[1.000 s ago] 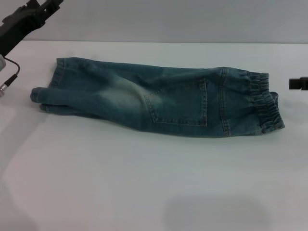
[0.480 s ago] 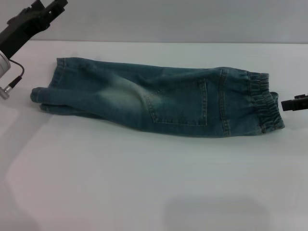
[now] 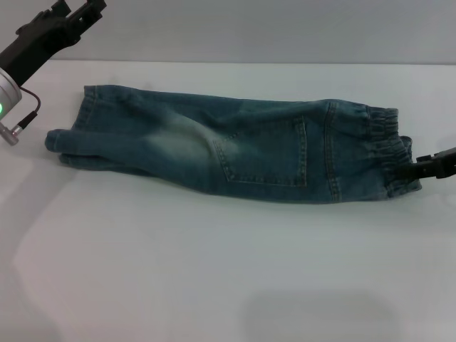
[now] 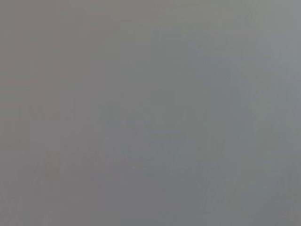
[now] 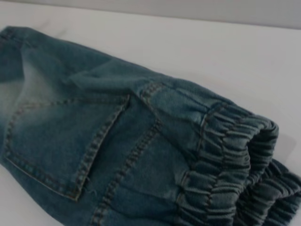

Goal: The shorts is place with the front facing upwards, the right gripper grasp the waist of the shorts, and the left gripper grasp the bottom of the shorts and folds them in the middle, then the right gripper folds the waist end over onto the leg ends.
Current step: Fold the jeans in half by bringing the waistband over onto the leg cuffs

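Lying folded lengthwise across middle of white desk (image 3: pixel 214 271): shorts (image 3: pixel 228 146), back pocket (image 3: pixel 263 153) up. Waist (image 3: pixel 390 153) toward desk's right edge, leg ends (image 3: pixel 68 135) toward left edge. Right end effector (image 3: pixel 427 168) at right edge, tip touching or just beside waist; cannot tell if spread. Left end effector (image 3: pixel 64 18) raised over far left corner, apart from shorts; cannot tell state.

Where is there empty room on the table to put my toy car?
The table is bare all along the near side of the shorts, and in a thinner strip behind them. It is crowded by the waist, where the right hand reaches in. The left hand hangs at the far left corner.
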Robot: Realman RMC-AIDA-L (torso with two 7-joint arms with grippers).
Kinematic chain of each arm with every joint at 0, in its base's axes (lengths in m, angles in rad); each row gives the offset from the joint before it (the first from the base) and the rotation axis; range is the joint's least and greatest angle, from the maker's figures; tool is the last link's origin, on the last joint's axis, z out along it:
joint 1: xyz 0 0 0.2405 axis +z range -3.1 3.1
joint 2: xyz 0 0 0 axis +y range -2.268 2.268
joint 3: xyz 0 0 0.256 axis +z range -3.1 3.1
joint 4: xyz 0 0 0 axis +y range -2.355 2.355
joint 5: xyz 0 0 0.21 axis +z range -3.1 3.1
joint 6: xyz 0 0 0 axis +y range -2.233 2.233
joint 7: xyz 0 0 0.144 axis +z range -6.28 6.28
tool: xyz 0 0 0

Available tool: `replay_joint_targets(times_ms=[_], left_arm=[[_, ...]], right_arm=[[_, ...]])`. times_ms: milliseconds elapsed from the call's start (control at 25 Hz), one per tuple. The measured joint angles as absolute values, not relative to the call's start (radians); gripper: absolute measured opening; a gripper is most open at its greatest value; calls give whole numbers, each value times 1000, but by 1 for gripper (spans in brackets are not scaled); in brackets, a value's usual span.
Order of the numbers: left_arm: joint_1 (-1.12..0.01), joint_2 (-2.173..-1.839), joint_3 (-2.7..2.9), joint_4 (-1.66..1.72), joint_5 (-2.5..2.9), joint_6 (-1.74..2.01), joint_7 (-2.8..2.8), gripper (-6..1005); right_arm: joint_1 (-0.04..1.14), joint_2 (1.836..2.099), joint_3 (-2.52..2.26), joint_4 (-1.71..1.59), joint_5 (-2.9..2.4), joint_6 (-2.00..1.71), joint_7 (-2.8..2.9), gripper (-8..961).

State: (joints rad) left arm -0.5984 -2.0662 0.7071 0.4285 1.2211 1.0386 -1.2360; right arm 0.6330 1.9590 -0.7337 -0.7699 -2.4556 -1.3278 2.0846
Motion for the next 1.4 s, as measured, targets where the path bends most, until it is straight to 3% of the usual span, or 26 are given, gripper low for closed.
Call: replay_joint_targets(times_ms=[920,1400], left_arm=[[-605,-2067,707,389,1221,1041,-1218,842],[-603,-2068,703,384,1221,1041,-1218,843]], right_arm=[[667,2007,-744,-753,-2449,-1284,2058,568],[648,2003,-744,-757,-2456,-1305,2064,535]])
